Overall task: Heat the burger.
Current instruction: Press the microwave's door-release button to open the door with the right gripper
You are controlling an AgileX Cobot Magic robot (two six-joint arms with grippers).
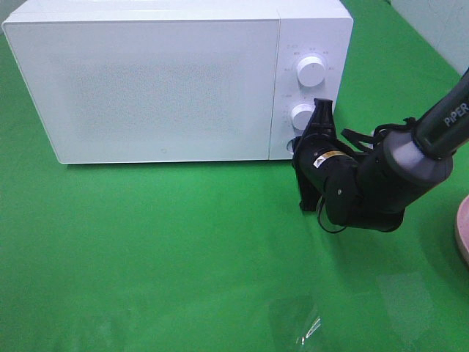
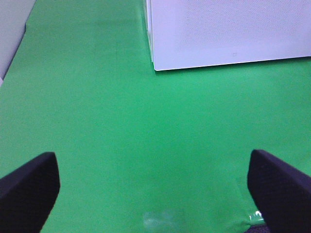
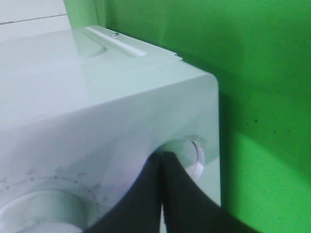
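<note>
We note the right gripper (image 1: 322, 106) pinched together at the microwave (image 1: 146, 81) panel, right of centre. Over the green cloth (image 2: 121, 121) the left gripper (image 2: 154, 182) sits spread wide

Lab test bench: green cloth (image 1: 146, 257) under white microwave (image 1: 146, 81).

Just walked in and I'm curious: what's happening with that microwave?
The right end effector, fingers shut, is at the microwave's control panel, its tip beside the round button. The door is closed. The left end effector hangs open over the green cloth. No burger is in view.
</note>
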